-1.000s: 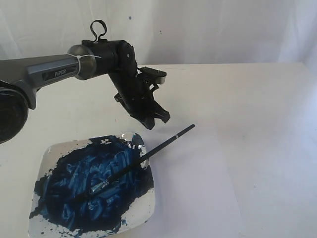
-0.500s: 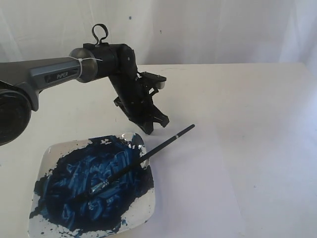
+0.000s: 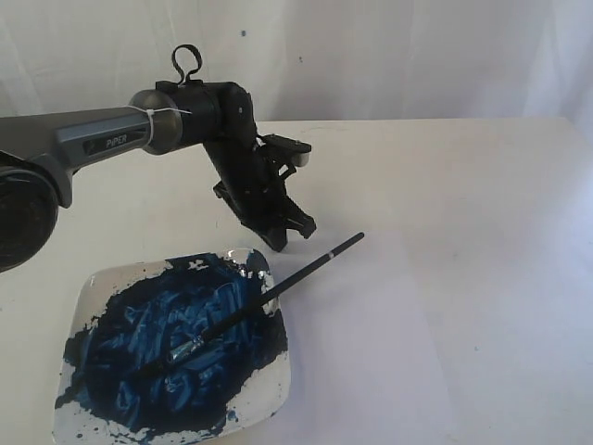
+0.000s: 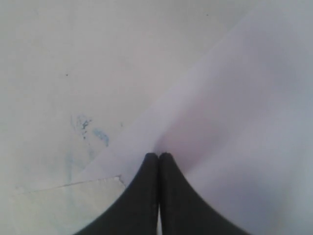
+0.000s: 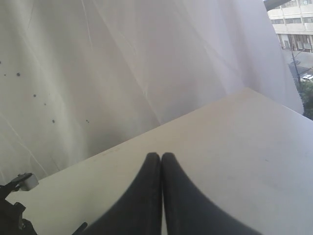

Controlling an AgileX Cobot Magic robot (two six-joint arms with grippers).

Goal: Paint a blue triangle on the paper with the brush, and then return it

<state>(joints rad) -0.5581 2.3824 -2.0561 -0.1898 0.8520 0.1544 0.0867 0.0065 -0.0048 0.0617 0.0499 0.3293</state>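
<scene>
The brush (image 3: 269, 295) lies loose. Its blue-stained bristles rest in the paint and its black handle sticks out over the plate's far corner onto the paper (image 3: 408, 334). That sheet shows as a cooler white area (image 4: 244, 98) in the left wrist view. My left gripper (image 3: 292, 230) hangs shut and empty just above the table, a little behind the handle and beside the plate's corner; its tips (image 4: 159, 155) are pressed together. My right gripper (image 5: 161, 155) is shut and empty, off the exterior view. No blue triangle shows on the paper.
A white square plate (image 3: 85, 295) smeared with dark blue paint (image 3: 167, 343) sits front left. Faint blue smudges (image 4: 93, 129) mark the cream tabletop. A white curtain (image 3: 389, 56) hangs behind the table. Part of the left arm (image 5: 14, 205) shows in the right wrist view.
My left gripper sank slightly and edged toward the plate's corner, then held still. The brush has not moved.
</scene>
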